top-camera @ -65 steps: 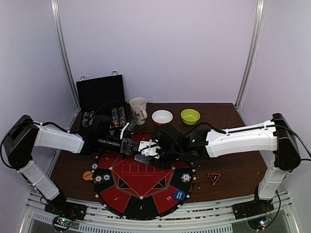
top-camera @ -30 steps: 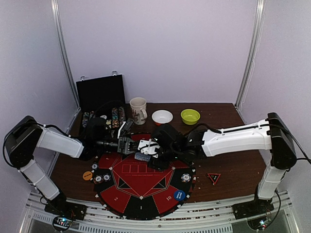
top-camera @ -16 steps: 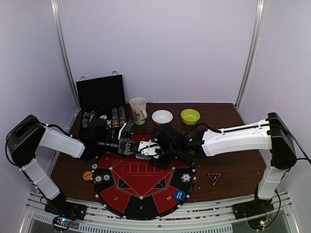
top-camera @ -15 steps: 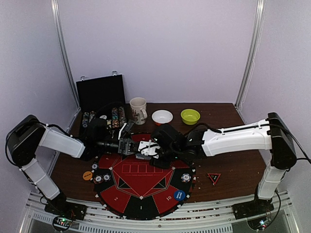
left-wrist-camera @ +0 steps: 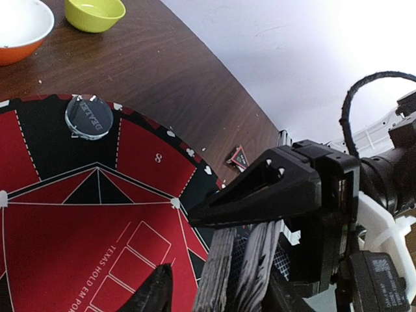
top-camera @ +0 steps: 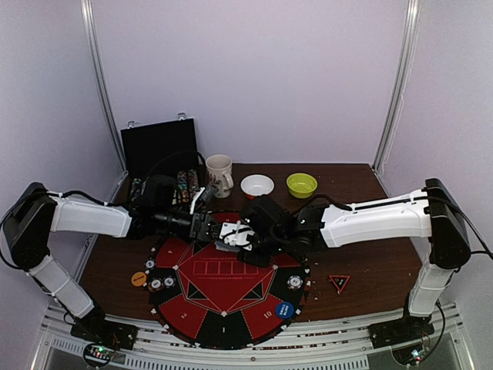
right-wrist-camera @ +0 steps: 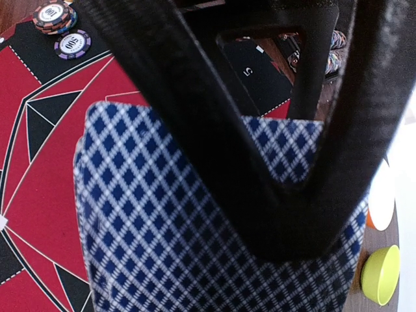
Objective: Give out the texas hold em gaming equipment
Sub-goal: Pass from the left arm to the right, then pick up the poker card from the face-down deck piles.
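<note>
While the deck of cards (right-wrist-camera: 195, 227) hangs above the far half of the mat (top-camera: 223, 281), pinched along one edge only, the likely failure is a spill. If the left fingers (left-wrist-camera: 156, 292) close on several cards instead of one, or tug while the opposite grip is loose, the pack could fan out and scatter over the mat and onto the desk (top-camera: 362, 262). The right fingers (right-wrist-camera: 195, 130) are closed on the deck, their dark bars crossing its blue diamond back. The left fingers are part open and straddle the deck's striped edge, one with a visible gap beside it; whether the other touches the cards I cannot tell. Striped chips (right-wrist-camera: 73, 44) lie on the mat's left part, well apart from the deck.
</note>
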Controlling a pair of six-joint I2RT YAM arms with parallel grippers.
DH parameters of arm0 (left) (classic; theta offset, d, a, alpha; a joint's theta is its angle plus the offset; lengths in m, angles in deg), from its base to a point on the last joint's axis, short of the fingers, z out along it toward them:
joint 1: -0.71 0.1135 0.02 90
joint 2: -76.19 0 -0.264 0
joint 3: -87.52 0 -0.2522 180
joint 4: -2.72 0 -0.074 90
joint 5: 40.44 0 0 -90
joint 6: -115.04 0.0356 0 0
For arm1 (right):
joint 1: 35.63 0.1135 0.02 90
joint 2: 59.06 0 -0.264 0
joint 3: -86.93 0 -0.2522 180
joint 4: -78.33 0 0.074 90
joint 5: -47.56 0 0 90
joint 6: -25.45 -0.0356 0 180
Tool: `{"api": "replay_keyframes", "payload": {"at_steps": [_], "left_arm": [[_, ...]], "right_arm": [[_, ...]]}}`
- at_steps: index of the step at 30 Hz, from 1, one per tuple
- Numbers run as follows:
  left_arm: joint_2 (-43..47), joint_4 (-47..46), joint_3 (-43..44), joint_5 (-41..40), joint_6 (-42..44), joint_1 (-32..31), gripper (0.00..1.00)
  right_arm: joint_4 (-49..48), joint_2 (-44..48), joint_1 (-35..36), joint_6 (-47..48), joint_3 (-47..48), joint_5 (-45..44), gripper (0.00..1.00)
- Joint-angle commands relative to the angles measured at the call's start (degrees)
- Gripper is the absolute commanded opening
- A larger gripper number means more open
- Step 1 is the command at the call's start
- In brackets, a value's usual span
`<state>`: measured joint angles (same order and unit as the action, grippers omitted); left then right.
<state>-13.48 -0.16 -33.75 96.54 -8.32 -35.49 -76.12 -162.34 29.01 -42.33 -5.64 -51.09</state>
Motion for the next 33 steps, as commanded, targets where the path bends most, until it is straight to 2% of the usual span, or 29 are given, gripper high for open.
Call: {"api": "replay_keyframes", "payload": {"at_steps": [1, 13, 18, 20, 33], "left_arm": [[1.62, 7.05, 1.44, -1.94, 5.45, 0.91, 0.47], [4.21, 13.34, 2.97, -3.48, 9.60, 2.75, 0.48], [4.96, 13.40, 3.43, -1.71, 10.12, 2.89, 0.60], [5.34, 13.18, 3.88, -1.31, 10.12, 2.84, 0.63], [7.20, 17.15, 6.14, 0.51, 11.26, 4.74, 0.62]], "right_arm": [[-0.99, 2.89, 0.32, -0.33, -0.15, -1.37, 0.56], [-0.63, 2.91, 0.32, -0.11, -0.19, -2.17, 0.55], [-0.63, 2.98, 0.38, 0.10, -0.19, -2.42, 0.55], [-0.71, 3.00, 0.32, 0.18, -0.19, -2.30, 0.54], [-0.63, 3.11, 0.29, 0.41, -0.60, -2.69, 0.51]]}}
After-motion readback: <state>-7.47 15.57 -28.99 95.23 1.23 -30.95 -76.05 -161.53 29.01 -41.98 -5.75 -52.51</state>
